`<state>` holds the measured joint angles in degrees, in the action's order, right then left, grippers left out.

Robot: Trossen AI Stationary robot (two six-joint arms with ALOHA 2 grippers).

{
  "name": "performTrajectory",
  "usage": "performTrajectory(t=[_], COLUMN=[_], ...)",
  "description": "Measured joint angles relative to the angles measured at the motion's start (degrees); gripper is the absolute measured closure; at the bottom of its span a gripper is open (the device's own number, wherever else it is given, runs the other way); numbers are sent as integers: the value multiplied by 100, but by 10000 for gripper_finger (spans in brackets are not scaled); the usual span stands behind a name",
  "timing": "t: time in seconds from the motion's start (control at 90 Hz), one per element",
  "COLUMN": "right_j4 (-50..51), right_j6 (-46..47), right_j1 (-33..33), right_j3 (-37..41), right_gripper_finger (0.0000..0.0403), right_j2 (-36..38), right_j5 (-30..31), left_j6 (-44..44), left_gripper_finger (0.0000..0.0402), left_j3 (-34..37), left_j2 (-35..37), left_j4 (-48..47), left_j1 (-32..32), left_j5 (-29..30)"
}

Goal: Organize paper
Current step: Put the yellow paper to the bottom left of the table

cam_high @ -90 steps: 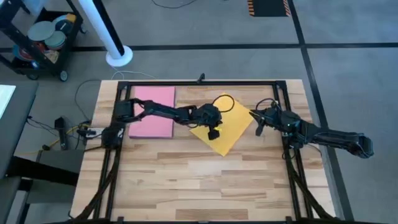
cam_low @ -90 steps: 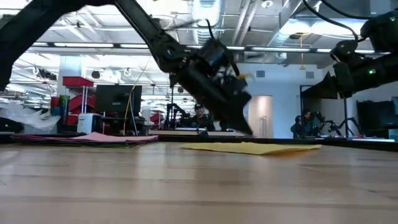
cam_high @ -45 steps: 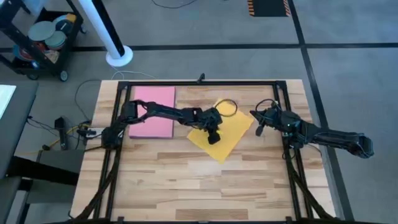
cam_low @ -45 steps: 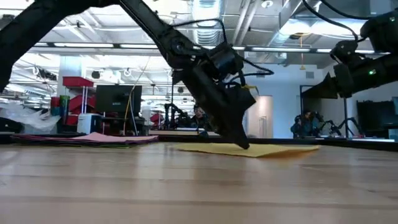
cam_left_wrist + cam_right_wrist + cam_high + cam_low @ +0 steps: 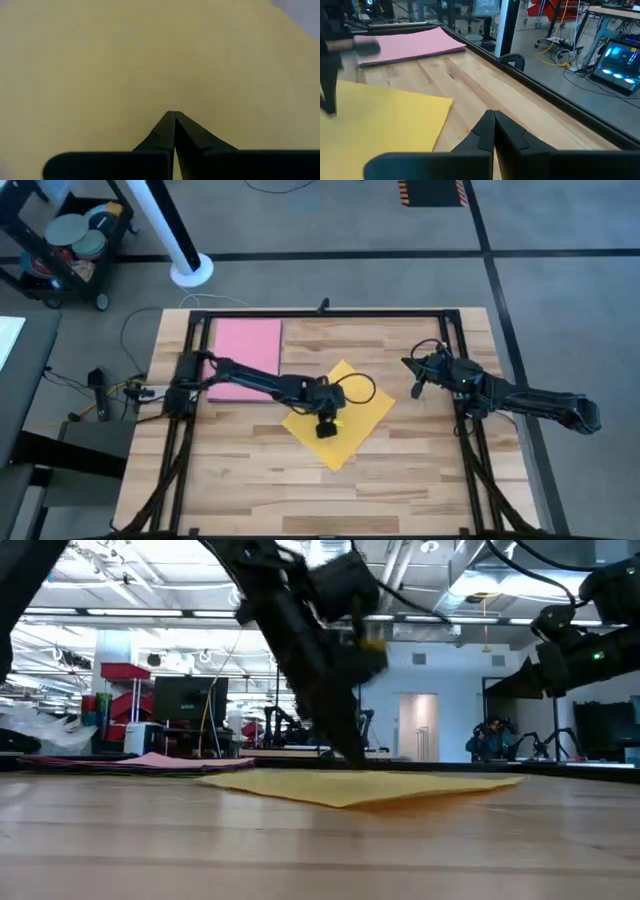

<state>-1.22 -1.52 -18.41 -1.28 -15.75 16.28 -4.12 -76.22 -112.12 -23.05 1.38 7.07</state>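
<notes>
From above, the yellow sheet (image 5: 335, 417) lies turned like a diamond at the table's (image 5: 400, 490) centre, the left gripper (image 5: 327, 427) pressing down on it with fingers closed together. A pink sheet (image 5: 245, 358) sits at upper left under the left arm. The right gripper (image 5: 413, 376) waits at right, closed on nothing.

At table height, the left arm blocks the middle background above the yellow sheet (image 5: 350, 786).

The left wrist camera sees only yellow.

The right wrist camera shows both sheets and a black frame rail (image 5: 555, 97).

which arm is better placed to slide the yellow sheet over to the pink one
Left. Its end effector is shut and pressed on the flat yellow paper sheet, and the pink paper sheet lies on its side. The right end effector waits at the table's edge.
</notes>
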Motion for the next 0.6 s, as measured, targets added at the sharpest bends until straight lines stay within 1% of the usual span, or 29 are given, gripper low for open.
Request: performTrajectory(t=[0.067,0.156,0.256,0.322,0.411,0.6], right_j4=[160,269,495,715,1196,2033], right_j6=[7,135,169,279,492,815], right_j1=[3,83,293,466,666,881], right_j3=[-74,-267,-600,-879,-1337,-2323], right_gripper_finger=[403,403,403,403,403,403], right_j2=[0,-73,-237,-458,-850,-1786], right_j5=[-114,-165,-184,-162,-79,57], left_j6=[310,665,976,1182,1533,2430], left_gripper_finger=[401,401,401,401,401,401], left_j3=[112,275,419,512,557,548], left_j2=[356,725,912,838,620,235], left_j4=[-334,-601,-726,-724,-356,498], left_j1=[-40,-125,-370,-555,-707,-731], left_j5=[104,482,608,455,144,-286])
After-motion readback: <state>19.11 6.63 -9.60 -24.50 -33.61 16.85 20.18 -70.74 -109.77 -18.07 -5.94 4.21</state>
